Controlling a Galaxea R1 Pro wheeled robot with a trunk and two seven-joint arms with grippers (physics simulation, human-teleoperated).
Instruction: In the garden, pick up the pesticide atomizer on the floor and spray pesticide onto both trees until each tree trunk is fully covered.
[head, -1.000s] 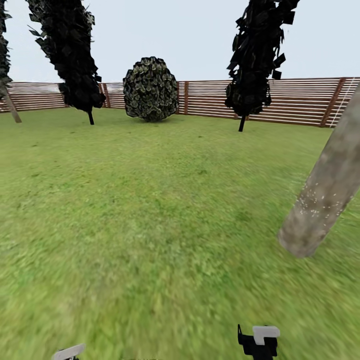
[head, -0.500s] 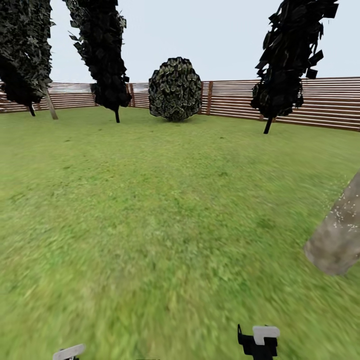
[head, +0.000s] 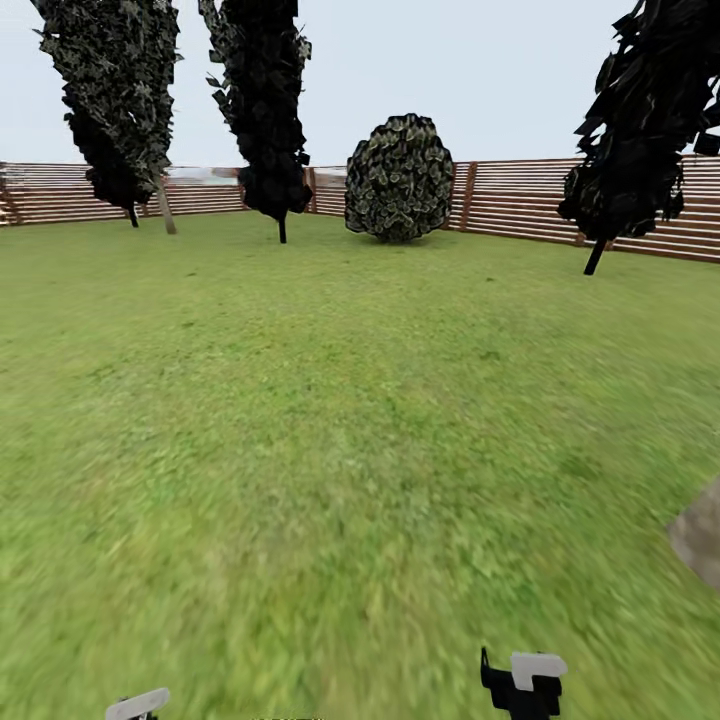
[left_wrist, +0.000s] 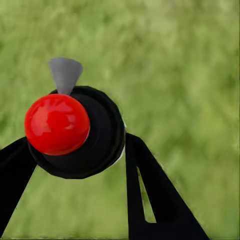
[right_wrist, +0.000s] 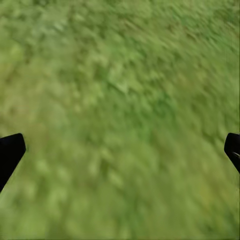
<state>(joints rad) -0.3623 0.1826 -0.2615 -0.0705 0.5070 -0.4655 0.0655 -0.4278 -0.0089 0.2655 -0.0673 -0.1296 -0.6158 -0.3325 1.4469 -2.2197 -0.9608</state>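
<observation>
The pesticide atomizer (left_wrist: 57, 123), a dark bottle with a red ball top and a grey nozzle, sits between the black fingers of my left gripper (left_wrist: 79, 150), which is shut on it above the grass floor (left_wrist: 190, 75). In the head view the left gripper (head: 137, 705) and the right gripper (head: 525, 682) show at the bottom edge. My right gripper (right_wrist: 120, 150) is open over the grass, holding nothing. The base of one grey-tan tree trunk (head: 702, 540) pokes in at the right edge. A second tan trunk (head: 167, 208) stands far off by the fence. The pesticide is out of view.
A brown slat fence (head: 520, 205) closes the lawn at the back. A round bush (head: 400, 178) stands before it, with near-black conifers at the left (head: 262, 100) and right (head: 645, 120). Open lawn (head: 330, 400) stretches ahead.
The camera has swung left, so the whole scene slid right. The near trunk has gone from the right side to a sliver at the edge. Both grippers are as before.
</observation>
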